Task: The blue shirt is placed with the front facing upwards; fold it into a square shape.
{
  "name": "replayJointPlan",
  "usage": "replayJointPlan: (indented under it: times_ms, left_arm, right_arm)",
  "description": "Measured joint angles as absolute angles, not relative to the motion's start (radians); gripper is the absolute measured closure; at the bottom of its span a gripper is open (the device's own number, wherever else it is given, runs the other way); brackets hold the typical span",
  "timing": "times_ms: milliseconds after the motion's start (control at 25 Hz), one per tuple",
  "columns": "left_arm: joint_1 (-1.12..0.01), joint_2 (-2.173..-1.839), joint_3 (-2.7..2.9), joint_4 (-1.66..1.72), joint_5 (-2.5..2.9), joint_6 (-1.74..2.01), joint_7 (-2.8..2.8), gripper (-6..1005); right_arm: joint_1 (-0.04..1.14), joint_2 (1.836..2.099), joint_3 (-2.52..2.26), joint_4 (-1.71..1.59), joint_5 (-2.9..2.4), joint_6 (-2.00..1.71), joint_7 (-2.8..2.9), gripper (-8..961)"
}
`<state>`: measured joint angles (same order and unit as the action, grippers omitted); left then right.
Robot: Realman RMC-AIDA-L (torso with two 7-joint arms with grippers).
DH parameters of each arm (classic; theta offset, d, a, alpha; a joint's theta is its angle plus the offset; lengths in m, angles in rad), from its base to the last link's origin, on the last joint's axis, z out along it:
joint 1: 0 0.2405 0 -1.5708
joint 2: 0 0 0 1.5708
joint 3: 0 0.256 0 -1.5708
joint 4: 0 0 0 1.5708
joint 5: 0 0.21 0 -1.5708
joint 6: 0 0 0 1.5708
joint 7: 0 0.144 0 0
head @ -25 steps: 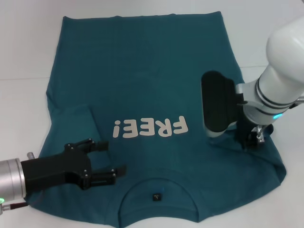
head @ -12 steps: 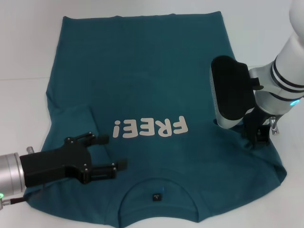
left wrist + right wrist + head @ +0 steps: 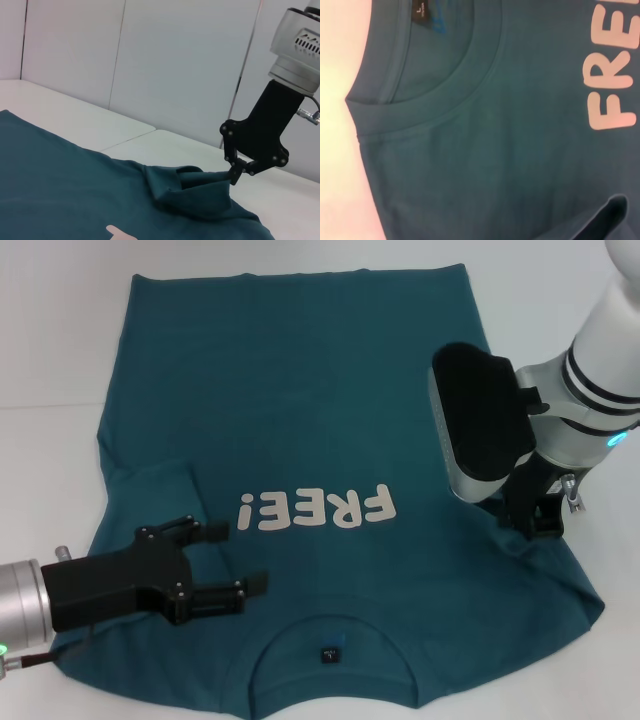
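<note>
Sleeve-folding step: right claw (image 3: 239,169) is clenched on the blue shirt (image 3: 300,390) beside FREE!; next carry it inward. Left claw (image 3: 232,562) released.

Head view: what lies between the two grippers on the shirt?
The white FREE! lettering on the blue shirt, between left gripper and right gripper.

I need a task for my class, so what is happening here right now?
A two-armed robot is folding a blue shirt that lies face up on a white table. The right pincer is shut on a bunch of cloth at the shirt's right sleeve, lifting it slightly. The left pincer is open, hovering low over the chest near the collar. No body fold is made yet.
</note>
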<state>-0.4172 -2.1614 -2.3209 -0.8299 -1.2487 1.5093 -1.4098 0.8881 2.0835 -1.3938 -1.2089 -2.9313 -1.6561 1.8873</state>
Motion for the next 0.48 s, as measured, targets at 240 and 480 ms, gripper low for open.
replayJointPlan:
  times_ms: [240,480]
  left_arm:
    - [-0.417,-2.161,-2.321,-0.83,-1.249,1.507,-1.41,81]
    - [-0.417,-2.161,-2.321,-0.83,-1.249,1.505,-1.41,81]
  right_arm:
    - [0.897,2.088,-1.446,-1.199,-2.931,-1.652,1.896,953]
    - [0.896,2.096,-1.48,-1.185,-2.931,-1.629,1.924,926]
